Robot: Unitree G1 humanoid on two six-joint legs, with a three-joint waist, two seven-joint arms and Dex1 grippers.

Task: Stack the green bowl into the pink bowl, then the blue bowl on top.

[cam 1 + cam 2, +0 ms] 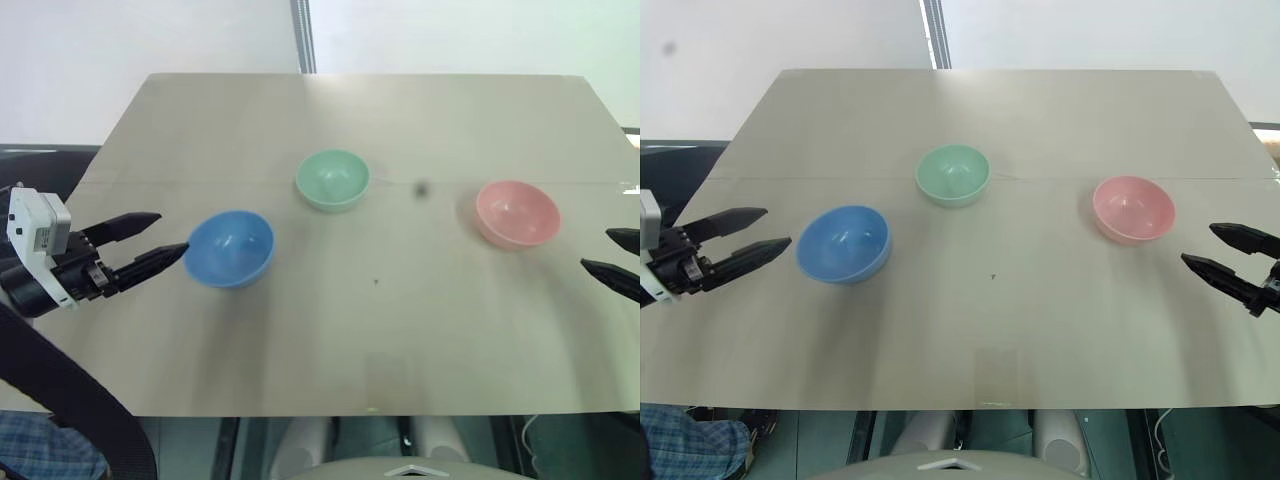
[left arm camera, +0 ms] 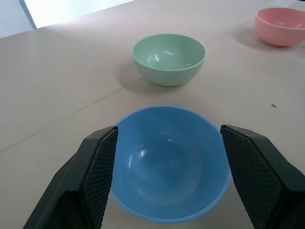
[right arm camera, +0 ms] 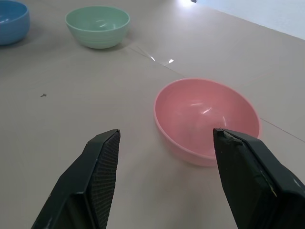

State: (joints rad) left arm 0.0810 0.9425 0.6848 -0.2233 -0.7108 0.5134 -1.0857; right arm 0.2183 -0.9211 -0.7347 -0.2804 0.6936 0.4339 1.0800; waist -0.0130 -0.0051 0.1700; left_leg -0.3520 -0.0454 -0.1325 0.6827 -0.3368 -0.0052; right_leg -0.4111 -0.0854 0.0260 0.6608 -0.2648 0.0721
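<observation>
**Claws wide and empty, three bowls standing apart on the table**

Left gripper (image 1: 152, 237) reaches in from the table's left edge, its two black fingers spread wide and holding nothing. It points roughly level at the blue bowl (image 1: 230, 247), which sits just beyond the fingertips; the lower fingertip looks close to the rim, and contact cannot be confirmed. Further along and slightly farther back stands the green bowl (image 1: 333, 179), upright, empty and untouched. Well to its right sits the pink bowl (image 1: 517, 213), also upright and empty. At the right edge, the right gripper (image 1: 1216, 249) mirrors the left: fingers parted wide, nothing held, angled inward toward the pink bowl but short of it. Both arms seem poised at the start, likely because no bowl is stacked yet on the beige table (image 1: 350, 340).
</observation>
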